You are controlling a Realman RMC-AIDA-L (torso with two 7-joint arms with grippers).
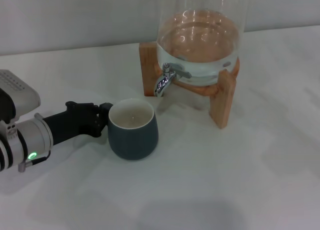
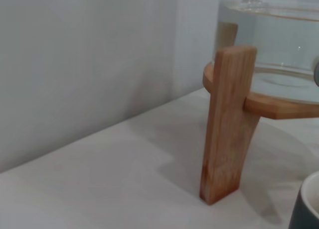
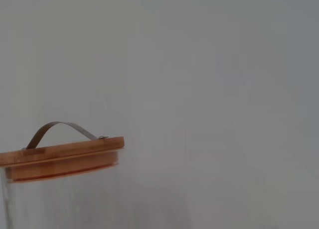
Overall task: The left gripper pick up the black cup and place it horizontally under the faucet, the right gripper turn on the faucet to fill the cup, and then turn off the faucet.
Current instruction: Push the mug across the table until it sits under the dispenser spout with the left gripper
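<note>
The black cup (image 1: 133, 130) stands upright on the white table, in front of and left of the faucet (image 1: 165, 80), cream inside showing. My left gripper (image 1: 104, 121) reaches in from the left and is shut on the cup's left side, where the handle is hidden behind the claw. The cup's rim shows in a corner of the left wrist view (image 2: 310, 205). The chrome faucet points down from the clear glass dispenser (image 1: 200, 40), which is partly filled with water. My right gripper is out of view; its wrist camera sees only the dispenser's wooden lid (image 3: 60, 157).
The dispenser sits on a wooden stand (image 1: 224, 97) with legs to either side of the faucet; one leg (image 2: 227, 129) stands close in the left wrist view. A pale wall runs behind the table.
</note>
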